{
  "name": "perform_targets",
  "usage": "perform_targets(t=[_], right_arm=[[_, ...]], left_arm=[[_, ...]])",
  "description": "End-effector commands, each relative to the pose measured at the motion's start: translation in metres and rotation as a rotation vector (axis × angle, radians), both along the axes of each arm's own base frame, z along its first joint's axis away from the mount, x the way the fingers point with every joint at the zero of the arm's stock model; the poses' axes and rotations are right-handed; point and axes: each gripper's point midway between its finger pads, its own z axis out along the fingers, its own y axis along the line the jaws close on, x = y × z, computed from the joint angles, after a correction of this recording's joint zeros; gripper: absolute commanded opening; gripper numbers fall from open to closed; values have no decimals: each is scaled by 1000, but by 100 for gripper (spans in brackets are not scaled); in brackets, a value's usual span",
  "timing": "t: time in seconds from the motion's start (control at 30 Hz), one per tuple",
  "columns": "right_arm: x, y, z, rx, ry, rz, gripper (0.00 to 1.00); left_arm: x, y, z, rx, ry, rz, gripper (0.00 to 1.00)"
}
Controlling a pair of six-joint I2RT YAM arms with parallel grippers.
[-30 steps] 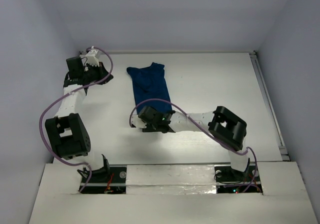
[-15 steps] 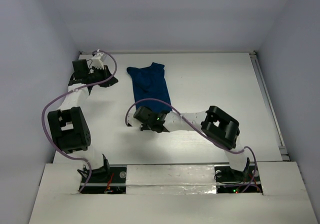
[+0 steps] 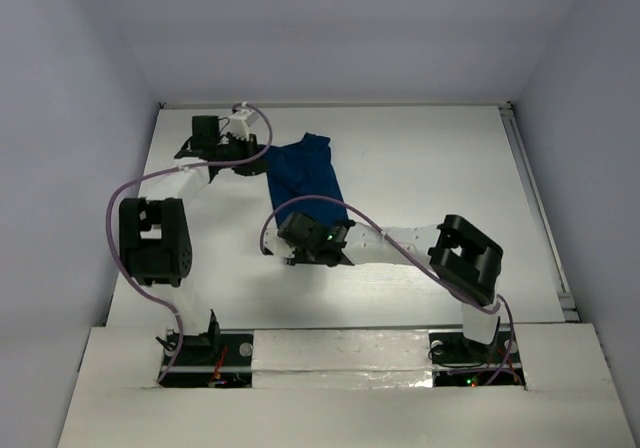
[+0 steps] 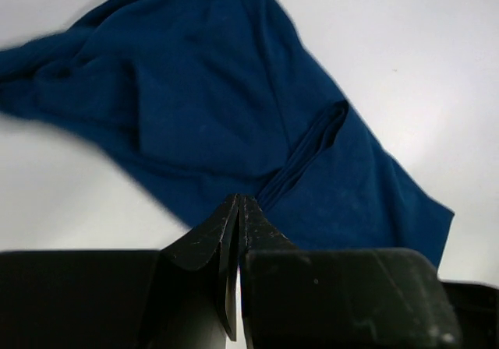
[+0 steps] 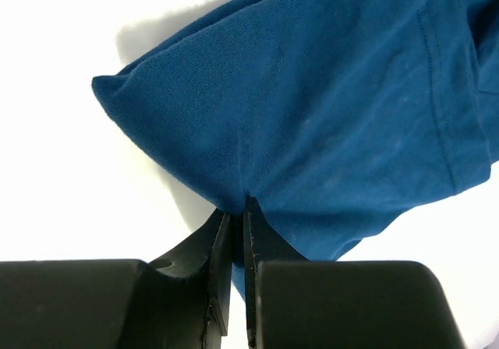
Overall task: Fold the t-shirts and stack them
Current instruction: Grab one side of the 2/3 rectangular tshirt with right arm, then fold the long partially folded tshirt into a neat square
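Note:
The dark blue t-shirt (image 3: 305, 173) lies crumpled lengthwise on the white table, left of middle. My right gripper (image 3: 312, 226) is at its near end, shut on a fold of the fabric. In the right wrist view the t-shirt (image 5: 327, 107) bunches into the right gripper (image 5: 236, 209). My left gripper (image 3: 258, 166) is at the shirt's far left edge. In the left wrist view the left gripper (image 4: 238, 201) is shut, its tips over the edge of the t-shirt (image 4: 218, 107), and no cloth shows between them. No print shows on the shirt.
A purple cable (image 3: 125, 193) loops off the left arm and another (image 3: 400, 258) runs along the right arm. A raised rail (image 3: 537, 208) borders the table's right side. Walls close in at the back and both sides.
The left arm has swung right from the far left corner to the shirt's far left edge. The right jaws have closed on the shirt's near end.

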Motion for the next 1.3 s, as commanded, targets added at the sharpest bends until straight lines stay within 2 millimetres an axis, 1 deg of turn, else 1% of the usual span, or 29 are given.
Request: perform_targets(t=[0.0,0.07,0.1,0.13,0.17,0.2,0.23,0.27,0.33,0.37,0.4,0.47,0.5,0.53,0.57,0.6,0.63,0.67,0.77,0.8,0.87,0.9,0.97,1.0,1.07,1.1,1.13,1.17,1.27], right_arm=[[-18,0,9,28,29,10,0],[-23,0,10,28,34,19,0],[-28,0,10,24,39,26,0],[-29,0,12,29,41,23,0],[-30,-2,12,25,46,23,0],[-31,-2,13,28,47,23,0],[-34,-1,14,29,47,28,0],[-34,-1,17,36,46,30,0],[-35,-3,17,34,46,27,0],[-35,-4,20,36,41,25,0],[-35,-5,21,36,39,24,0],[-34,-6,24,37,34,20,0],[-35,-7,27,45,32,21,0],[-35,-7,30,50,31,20,0],[-35,-7,33,54,27,17,0],[-35,-7,38,64,23,16,0],[-35,-8,41,68,22,16,0],[-35,-8,45,74,22,16,0],[-36,-8,58,96,18,16,0],[-37,-10,61,98,17,14,0],[-41,-9,69,109,11,24,0],[-41,-11,72,107,10,22,0],[-45,-10,80,119,7,35,0],[-46,-12,82,118,6,34,0],[-45,-14,88,124,-2,31,0],[-46,-16,90,119,-3,29,0],[-45,-17,92,121,-7,26,0],[-45,-18,94,117,-13,23,0],[-42,-22,103,123,-35,11,0]], left_arm=[[18,-34,14,-11,-27,-70,0],[18,-49,8,-39,14,-101,0],[22,-59,0,-46,37,-121,0],[22,-66,-2,-53,50,-134,0],[21,-71,-15,-48,83,-145,0],[21,-81,-16,-45,82,-164,0],[20,-86,-22,-35,87,-176,0],[19,-87,-36,-12,124,-167,0],[16,-94,-48,17,147,-177,0],[17,-91,-56,40,163,-162,0],[12,-92,-68,62,209,-162,0],[7,-88,-81,93,246,-165,0],[0,-89,-89,111,281,-171,0],[-2,-86,-94,131,295,-166,0],[-12,-88,-103,181,312,-191,0],[-16,-84,-108,201,328,-187,0],[-23,-85,-113,220,337,-194,0],[-34,-84,-120,238,359,-210,0],[-51,-84,-126,253,387,-238,0],[-62,-86,-132,264,404,-261,0],[-75,-89,-137,268,418,-296,0],[-88,-95,-141,274,436,-333,0],[-102,-100,-144,279,443,-390,0],[-117,-105,-148,285,459,-429,0],[-132,-111,-151,291,462,-492,0],[-144,-112,-153,296,485,-519,0],[-155,-119,-153,295,490,-562,0],[-167,-121,-154,289,510,-604,0],[-193,-125,-157,297,551,-676,0]])
